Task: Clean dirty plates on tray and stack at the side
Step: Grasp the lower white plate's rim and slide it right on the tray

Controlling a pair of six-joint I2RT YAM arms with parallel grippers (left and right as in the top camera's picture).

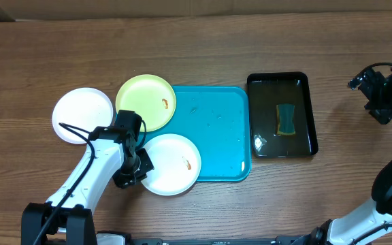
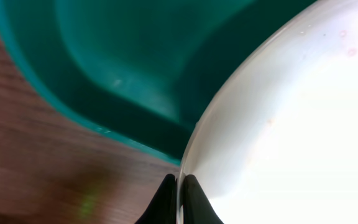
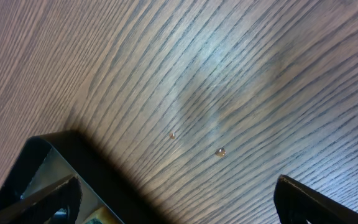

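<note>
A brown wood-grain surface (image 1: 196,47) fills the overhead view, with a turquoise tray (image 1: 216,116) lying flat at its centre. Just right of the tray sits a glossy black basin (image 1: 278,75) holding shallow water.

Three plates cluster at the tray's left side. The lime-green plate (image 1: 145,102) overlaps the tray's far-left corner. The bare white plate (image 1: 82,114) rests wholly on the wood, off the tray and just beside the green one. The smeared white plate (image 1: 172,163) lies across the tray's near-left corner, part over the blue plastic and part over the wood.

The left arm (image 1: 94,170) reaches in from the near edge, and the left jaws are drawn narrow on that plate's left rim, one finger either side of it in the wrist view. The right arm (image 1: 383,92) hangs at the far right, well apart from the tray, and the right jaws stand wide over bare wood by a basin corner.

A green-and-yellow sponge (image 1: 287,119) lies in the basin. A brown-orange smear (image 1: 188,163) marks the gripped plate, and another smear (image 1: 163,103) marks the green one. Two tiny droplets (image 3: 220,152) dot the wood.
</note>
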